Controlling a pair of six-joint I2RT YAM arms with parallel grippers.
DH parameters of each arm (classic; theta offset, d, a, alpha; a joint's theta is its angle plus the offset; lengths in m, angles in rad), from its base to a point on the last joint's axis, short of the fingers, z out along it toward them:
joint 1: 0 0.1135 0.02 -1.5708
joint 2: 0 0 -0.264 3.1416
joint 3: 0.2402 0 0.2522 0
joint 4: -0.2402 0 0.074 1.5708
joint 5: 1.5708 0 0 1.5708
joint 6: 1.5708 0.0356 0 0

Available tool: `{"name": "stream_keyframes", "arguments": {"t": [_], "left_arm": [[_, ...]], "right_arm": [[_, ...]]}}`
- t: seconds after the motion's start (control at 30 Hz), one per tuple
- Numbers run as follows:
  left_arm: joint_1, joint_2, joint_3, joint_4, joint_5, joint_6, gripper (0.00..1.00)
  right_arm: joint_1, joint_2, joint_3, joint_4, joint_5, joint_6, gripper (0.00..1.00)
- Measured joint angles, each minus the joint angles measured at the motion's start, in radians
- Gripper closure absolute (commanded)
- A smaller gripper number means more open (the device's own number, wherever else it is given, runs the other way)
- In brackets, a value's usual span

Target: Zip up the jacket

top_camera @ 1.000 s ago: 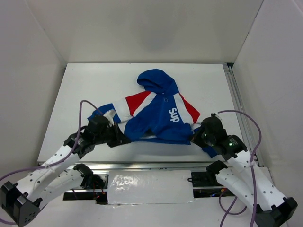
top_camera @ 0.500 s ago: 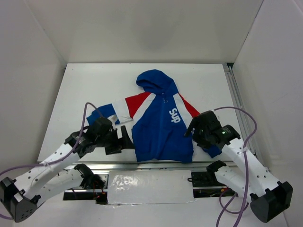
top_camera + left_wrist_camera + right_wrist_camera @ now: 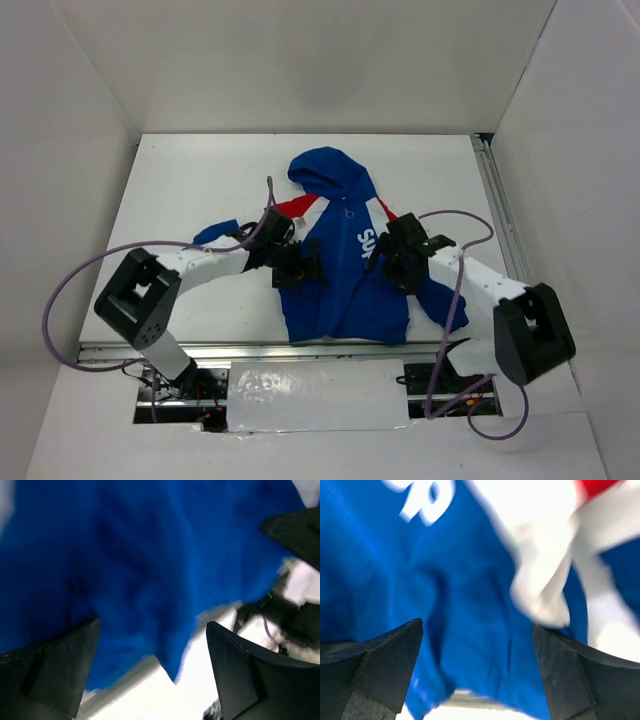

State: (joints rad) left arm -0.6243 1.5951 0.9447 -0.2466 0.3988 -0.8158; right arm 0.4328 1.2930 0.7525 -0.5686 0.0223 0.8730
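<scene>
The jacket (image 3: 345,300) lies flat mid-table, hood toward the far side, blue body reaching the near edge, red and white panels and white lettering on the chest. My left gripper (image 3: 303,266) hovers open over the jacket's left chest edge. My right gripper (image 3: 383,254) hovers open over the right chest by the lettering. In the left wrist view, blurred blue jacket fabric (image 3: 125,555) fills the space above my open left gripper (image 3: 150,672), nothing between the fingers. In the right wrist view, blue jacket cloth (image 3: 470,605) with white letters lies beyond my open right gripper (image 3: 477,672).
A blue sleeve (image 3: 214,234) trails left of the body and another sleeve (image 3: 441,297) lies under the right arm. A metal rail (image 3: 500,215) runs along the table's right side. White walls enclose the table. Purple cables loop off both arms.
Both grippers have opened and let go of the jacket's lower corners. They moved from the near edge inward over the chest. The jacket body now lies spread toward the near edge.
</scene>
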Motion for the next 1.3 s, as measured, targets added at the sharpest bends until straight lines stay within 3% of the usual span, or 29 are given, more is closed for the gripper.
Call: {"name": "stream_keyframes", "arguments": {"t": [0.2, 0.33, 0.47, 0.6, 0.73, 0.87, 0.97, 1.1, 1.3], "left_arm": [[0.134, 0.114, 0.004, 0.058, 0.008, 0.033, 0.01], [0.204, 0.192, 0.050, 0.087, 0.117, 0.032, 0.01], [0.237, 0.233, 0.097, 0.107, 0.152, 0.055, 0.01], [0.242, 0.195, 0.106, 0.086, 0.097, 0.121, 0.01], [0.198, 0.032, 0.102, 0.034, 0.013, 0.173, 0.01], [0.043, -0.240, 0.088, 0.017, -0.084, 0.196, 0.01], [-0.020, -0.442, 0.025, 0.022, -0.121, 0.206, 0.01], [-0.036, -0.695, -0.103, 0.005, -0.188, 0.197, 0.01], [-0.040, -0.849, -0.200, -0.071, -0.286, 0.162, 0.01]], "right_arm": [[-0.146, 0.164, 0.000, 0.106, -0.015, -0.037, 0.04], [-0.156, 0.204, 0.030, 0.162, -0.014, -0.085, 0.03], [-0.172, 0.225, 0.046, 0.238, 0.008, -0.137, 0.03], [-0.183, 0.150, 0.042, 0.270, 0.027, -0.190, 0.01], [-0.146, -0.129, 0.022, 0.278, 0.028, -0.226, 0.00], [-0.094, -0.458, 0.017, 0.296, 0.057, -0.244, 0.00], [-0.078, -0.618, 0.017, 0.269, 0.111, -0.243, 0.00], [-0.069, -0.747, -0.007, 0.208, 0.178, -0.233, 0.00], [-0.066, -0.868, -0.098, 0.149, 0.230, -0.220, 0.00]]}}
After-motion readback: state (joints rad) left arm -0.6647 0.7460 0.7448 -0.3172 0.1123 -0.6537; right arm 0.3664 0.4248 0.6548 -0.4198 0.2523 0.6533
